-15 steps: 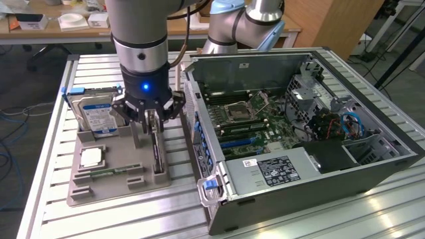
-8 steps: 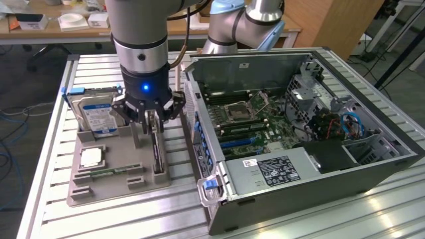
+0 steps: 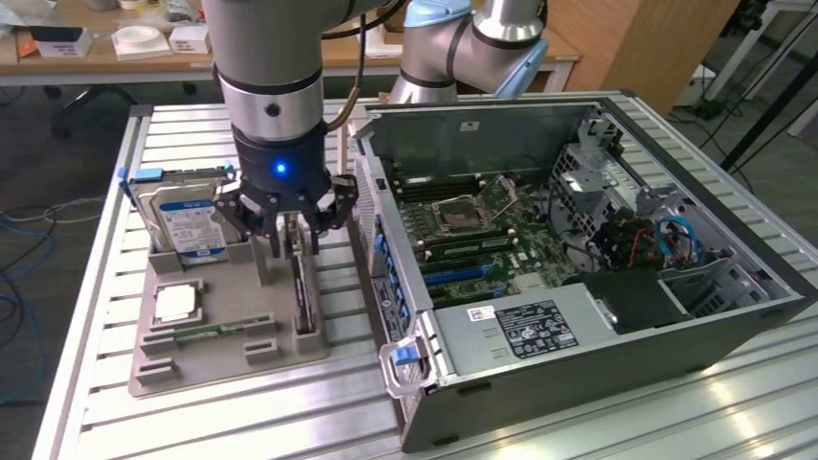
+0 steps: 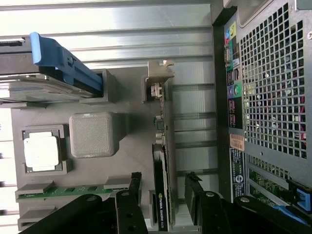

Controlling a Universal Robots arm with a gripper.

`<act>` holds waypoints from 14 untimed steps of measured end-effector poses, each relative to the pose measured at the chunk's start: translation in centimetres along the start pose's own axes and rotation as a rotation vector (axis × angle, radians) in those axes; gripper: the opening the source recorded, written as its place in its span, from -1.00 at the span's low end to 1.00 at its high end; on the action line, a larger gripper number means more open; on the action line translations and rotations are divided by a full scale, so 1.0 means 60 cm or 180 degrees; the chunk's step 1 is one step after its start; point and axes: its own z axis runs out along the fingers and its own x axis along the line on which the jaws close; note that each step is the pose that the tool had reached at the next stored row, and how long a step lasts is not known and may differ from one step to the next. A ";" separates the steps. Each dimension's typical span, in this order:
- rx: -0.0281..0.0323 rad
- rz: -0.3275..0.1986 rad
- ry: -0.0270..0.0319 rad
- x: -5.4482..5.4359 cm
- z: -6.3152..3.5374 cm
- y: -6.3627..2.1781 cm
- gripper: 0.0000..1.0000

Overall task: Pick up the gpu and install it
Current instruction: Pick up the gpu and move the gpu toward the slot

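Exterior view: my gripper hangs straight down over the grey parts tray on the slatted metal table, its blue ring light glowing. The gpu stands on its long edge in a slot along the tray's side nearest the computer case, and my fingers come down on either side of the card's far end. To the exterior view's left of my gripper, the hard drive with its blue label stands upright at the tray's far corner. Nearer the camera, a processor lies flat in its pocket and a memory stick rests in a groove just beside it. The case lies open on the exterior view's right, motherboard exposed. A second arm's base rises behind it.

Wrist view: my gripper stands open astride the gpu, one dark finger on each side. A strip of tray shows between each finger and the card, so I grip nothing. The card sits in its slot, with its silver bracket at the end away from me. The hard drive, the processor and the memory stick occupy their pockets. The perforated rear panel of the computer case lies beyond the card.
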 end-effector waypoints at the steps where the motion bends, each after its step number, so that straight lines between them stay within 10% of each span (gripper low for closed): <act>1: 0.0000 0.0000 0.0000 0.000 0.000 0.000 -0.03; 14: 0.0000 0.0000 0.0000 0.000 0.018 -0.001 -0.03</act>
